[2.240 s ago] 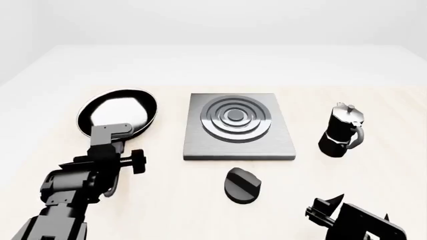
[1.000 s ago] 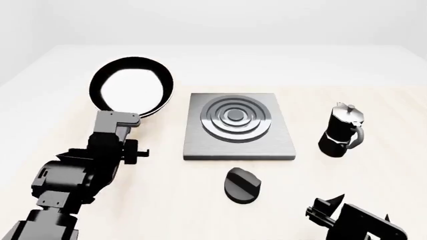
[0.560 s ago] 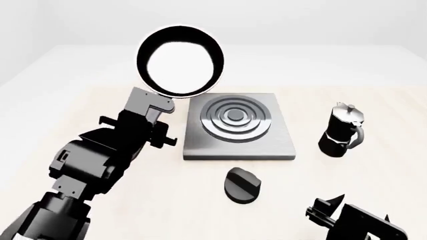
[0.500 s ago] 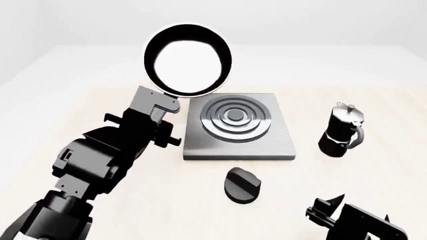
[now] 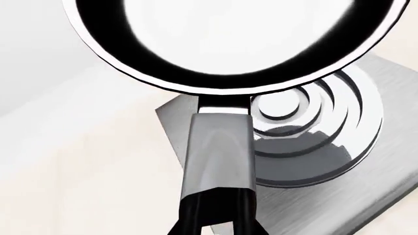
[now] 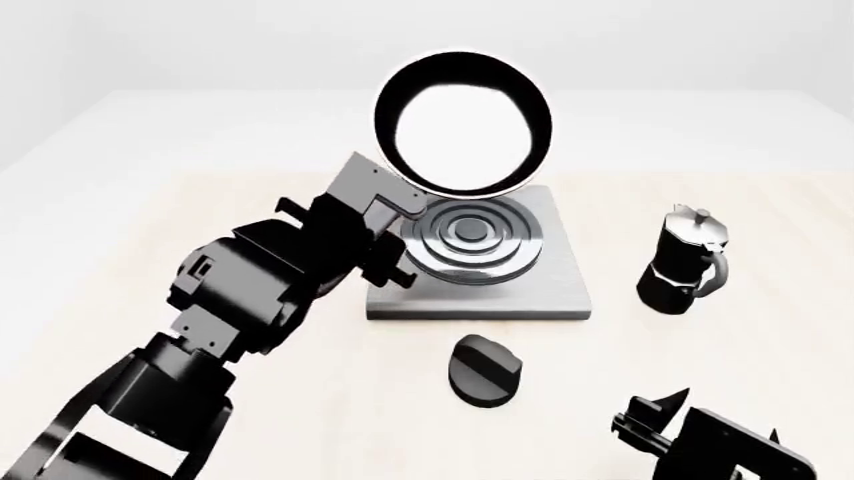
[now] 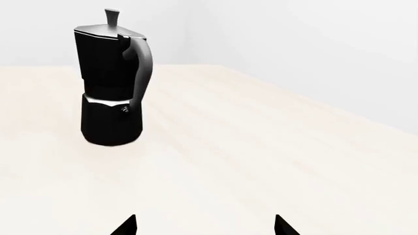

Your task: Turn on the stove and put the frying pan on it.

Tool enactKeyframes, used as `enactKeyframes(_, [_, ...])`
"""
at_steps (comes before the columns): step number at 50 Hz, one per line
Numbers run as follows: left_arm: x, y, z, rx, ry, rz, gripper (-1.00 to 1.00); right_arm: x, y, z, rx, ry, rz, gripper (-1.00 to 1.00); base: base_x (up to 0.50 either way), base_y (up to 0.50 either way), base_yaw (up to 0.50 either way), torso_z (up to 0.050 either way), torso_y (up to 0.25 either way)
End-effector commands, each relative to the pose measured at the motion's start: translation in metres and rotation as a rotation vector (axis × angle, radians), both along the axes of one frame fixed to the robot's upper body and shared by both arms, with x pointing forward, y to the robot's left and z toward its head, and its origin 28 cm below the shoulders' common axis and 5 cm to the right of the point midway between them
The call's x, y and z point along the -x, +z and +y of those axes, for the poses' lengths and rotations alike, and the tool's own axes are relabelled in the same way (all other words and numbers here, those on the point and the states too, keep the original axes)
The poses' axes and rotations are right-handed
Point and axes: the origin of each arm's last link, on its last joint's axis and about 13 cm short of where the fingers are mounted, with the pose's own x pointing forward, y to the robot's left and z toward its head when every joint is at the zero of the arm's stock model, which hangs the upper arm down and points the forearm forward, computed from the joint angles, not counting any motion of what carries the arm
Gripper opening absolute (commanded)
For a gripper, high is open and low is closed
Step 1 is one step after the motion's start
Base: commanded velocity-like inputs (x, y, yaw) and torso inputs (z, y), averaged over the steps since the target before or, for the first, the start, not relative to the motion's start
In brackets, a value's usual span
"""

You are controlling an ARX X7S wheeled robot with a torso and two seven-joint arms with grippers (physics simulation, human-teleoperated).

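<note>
The frying pan [image 6: 463, 122], black with a pale shiny inside, hangs in the air tilted toward the head camera, over the far edge of the stove. My left gripper [image 6: 396, 197] is shut on its long handle [image 5: 219, 152]. In the left wrist view the pan [image 5: 228, 39] fills the upper part, with the ring burner [image 5: 313, 142] just beyond it. The stove [image 6: 478, 292] is a flat grey plate in the middle of the table. Its round black knob [image 6: 485, 370] lies apart, in front of it. My right gripper [image 6: 654, 415] rests low at the front right, open [image 7: 203, 227] with nothing between its fingers.
A black moka pot [image 6: 683, 262] stands upright to the right of the stove, and it shows ahead of the right gripper as well, moka pot [image 7: 111, 83]. The pale tabletop [image 6: 160, 200] runs to a far edge against a white wall.
My left arm has lifted the frying pan off the table left of the stove and swung it up and to the right, over the stove's far side. The right arm has not moved.
</note>
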Motion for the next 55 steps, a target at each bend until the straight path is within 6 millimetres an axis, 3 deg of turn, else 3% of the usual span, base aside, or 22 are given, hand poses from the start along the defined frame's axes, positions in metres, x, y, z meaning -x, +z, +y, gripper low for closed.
enactKeyframes(1, [-0.015,0.017,-0.015,-0.005,-0.019,-0.026,-1.00,0.000,0.000,0.000,-0.004,0.002,-0.002,1.00,0.00,0.00,0.00,0.000,0.010])
enactKeyframes(17, [-0.024,0.019,-0.035,0.073,0.008,0.092,-1.00,0.001,-0.001,-0.001,-0.011,0.005,-0.007,1.00,0.00,0.00,0.00,0.001,0.001])
enactKeyframes(31, [-0.025,0.023,-0.038,0.114,0.041,0.191,-1.00,-0.001,-0.001,0.000,-0.010,0.008,-0.006,1.00,0.00,0.00,0.00,0.000,0.001])
enactKeyframes(55, [-0.021,0.006,-0.040,0.060,0.042,0.226,-1.00,0.000,0.000,0.000,-0.010,0.008,-0.006,1.00,0.00,0.00,0.00,0.000,0.001])
